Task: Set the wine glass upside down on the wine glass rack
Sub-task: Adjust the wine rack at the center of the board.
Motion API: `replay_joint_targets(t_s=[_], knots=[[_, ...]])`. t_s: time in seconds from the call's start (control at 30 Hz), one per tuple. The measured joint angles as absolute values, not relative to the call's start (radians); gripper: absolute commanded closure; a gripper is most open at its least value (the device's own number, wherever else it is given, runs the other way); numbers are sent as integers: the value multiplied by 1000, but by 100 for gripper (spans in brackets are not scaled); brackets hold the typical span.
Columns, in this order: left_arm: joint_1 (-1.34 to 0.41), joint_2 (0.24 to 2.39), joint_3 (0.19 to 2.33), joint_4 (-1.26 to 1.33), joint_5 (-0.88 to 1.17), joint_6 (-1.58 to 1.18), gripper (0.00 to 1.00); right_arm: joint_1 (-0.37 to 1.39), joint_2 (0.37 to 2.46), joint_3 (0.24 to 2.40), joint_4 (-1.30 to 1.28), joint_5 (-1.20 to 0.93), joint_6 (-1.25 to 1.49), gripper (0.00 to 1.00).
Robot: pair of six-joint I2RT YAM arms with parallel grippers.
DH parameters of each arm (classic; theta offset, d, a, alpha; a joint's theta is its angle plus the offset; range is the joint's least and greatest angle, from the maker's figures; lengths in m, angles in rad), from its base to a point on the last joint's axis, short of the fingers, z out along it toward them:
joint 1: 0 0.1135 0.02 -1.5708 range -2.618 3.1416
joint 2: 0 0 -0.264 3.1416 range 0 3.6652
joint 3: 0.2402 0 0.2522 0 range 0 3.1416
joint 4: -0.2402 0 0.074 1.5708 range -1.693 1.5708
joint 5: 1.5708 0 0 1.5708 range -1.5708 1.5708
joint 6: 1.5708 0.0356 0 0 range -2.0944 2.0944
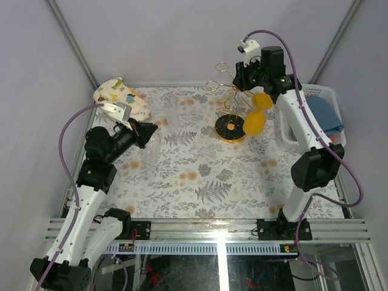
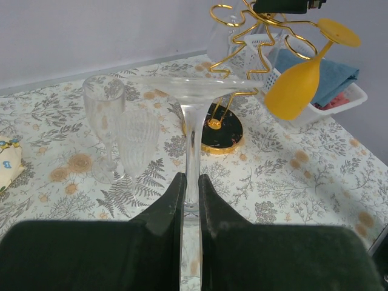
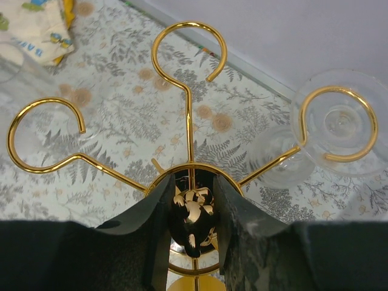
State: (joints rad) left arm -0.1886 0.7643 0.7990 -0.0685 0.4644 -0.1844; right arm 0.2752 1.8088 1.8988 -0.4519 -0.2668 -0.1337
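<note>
Gripping wine glass (image 2: 191,121) stem, left gripper (image 2: 191,180), right gripper (image 3: 192,187) clamping rack (image 3: 193,212) crown, wrist-view details

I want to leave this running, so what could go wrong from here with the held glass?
The left gripper pinches the clear wine glass only by its thin stem, so it could slip or swing. Two flutes stand close beside it and might get knocked. The right gripper holds the wine glass rack at its top, possibly crowding the free rings.
</note>
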Motion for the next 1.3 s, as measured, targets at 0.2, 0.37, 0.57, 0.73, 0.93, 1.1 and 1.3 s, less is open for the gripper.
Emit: replay_joint_targets(t_s=[0.2, 0.37, 0.57, 0.73, 0.93, 1.1, 1.3], knots=[[-189, 772, 789, -38, 495, -188, 100, 217, 1765, 1863, -514, -467, -234, 100], [-189, 771, 782, -35, 511, -187, 100, 195, 1758, 1858, -550, -589, -320, 100], [-189, 747, 761, -17, 518, -186, 100, 194, 1758, 1858, -602, -749, -432, 100], [-189, 746, 760, -7, 530, -186, 100, 196, 1758, 1859, -640, -841, -483, 93], [-189, 746, 760, -5, 536, -186, 100, 197, 1768, 1869, -675, -906, -520, 60], [-189, 745, 760, 1, 537, -186, 100, 202, 1765, 1869, -645, -906, -479, 40], [-189, 741, 760, 1, 536, -186, 100, 210, 1704, 1835, -476, -829, -332, 27]])
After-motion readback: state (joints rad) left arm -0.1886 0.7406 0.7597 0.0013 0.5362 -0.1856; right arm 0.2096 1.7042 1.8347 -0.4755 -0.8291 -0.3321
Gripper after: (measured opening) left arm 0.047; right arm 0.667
